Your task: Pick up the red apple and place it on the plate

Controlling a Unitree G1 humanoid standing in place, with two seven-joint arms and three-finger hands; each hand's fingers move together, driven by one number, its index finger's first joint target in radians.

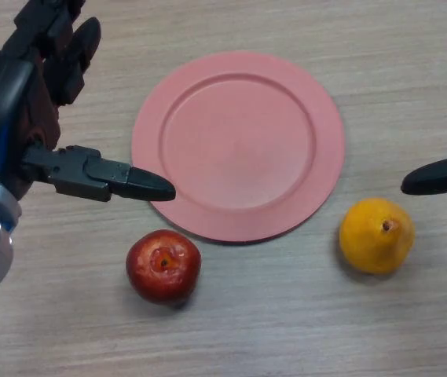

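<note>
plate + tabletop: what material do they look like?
Plate: probably plastic or melamine. It is a uniform matte pink with a soft sheen, a moulded raised rim and no glaze glare; ceramic can't be ruled out.
Table: looks like wood-grain laminate, pale grey-brown with fine parallel streaks and a flat, smooth, low-gloss surface; real wood is possible.

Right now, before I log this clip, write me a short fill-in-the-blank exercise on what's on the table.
1. The red apple lies on the ____, just below the pink plate.
2. The plate holds ____.
3. The fruit nearest the right hand is the ____ pear.
4. The left hand, with its fingers ____, hovers beside the plate's left edge, above the apple.

Missing words: table; nothing; yellow; open
</note>
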